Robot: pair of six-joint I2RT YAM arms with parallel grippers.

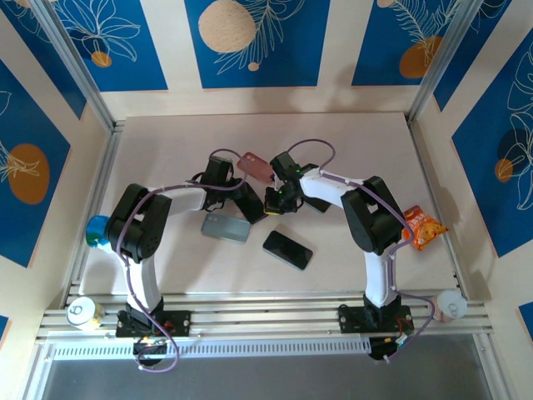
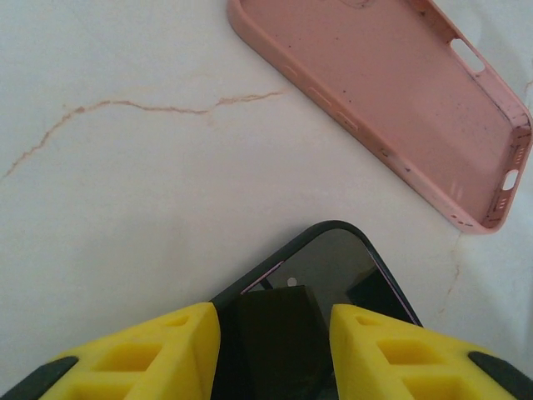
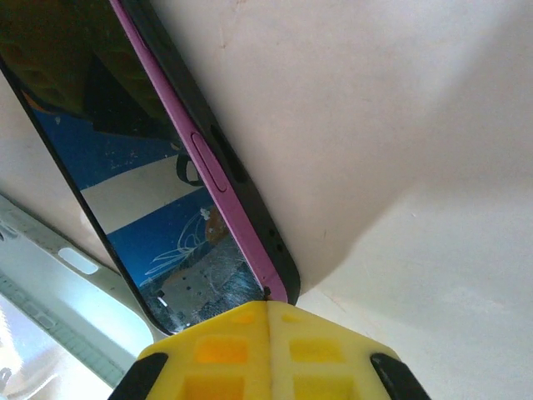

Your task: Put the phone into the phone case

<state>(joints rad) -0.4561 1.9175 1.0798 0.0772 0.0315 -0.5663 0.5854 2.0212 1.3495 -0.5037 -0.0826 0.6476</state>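
- Alignment first: left end effector [image 2: 275, 321], part open over black pink-edged phone [image 2: 350, 267], should get it squarely into the black case it is already partly in.
- Right end effector [image 3: 268, 312], pressed together, touches its corner.

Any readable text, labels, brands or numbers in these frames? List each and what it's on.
Nothing here can be read.
Orange snack packet: print too small to read.
Left can and right can on the near rail: markings too small to read.
Pink silicone phone case: plain inside, no lettering.
Black phone with a purple edge: dark screen, just reflections, no text.
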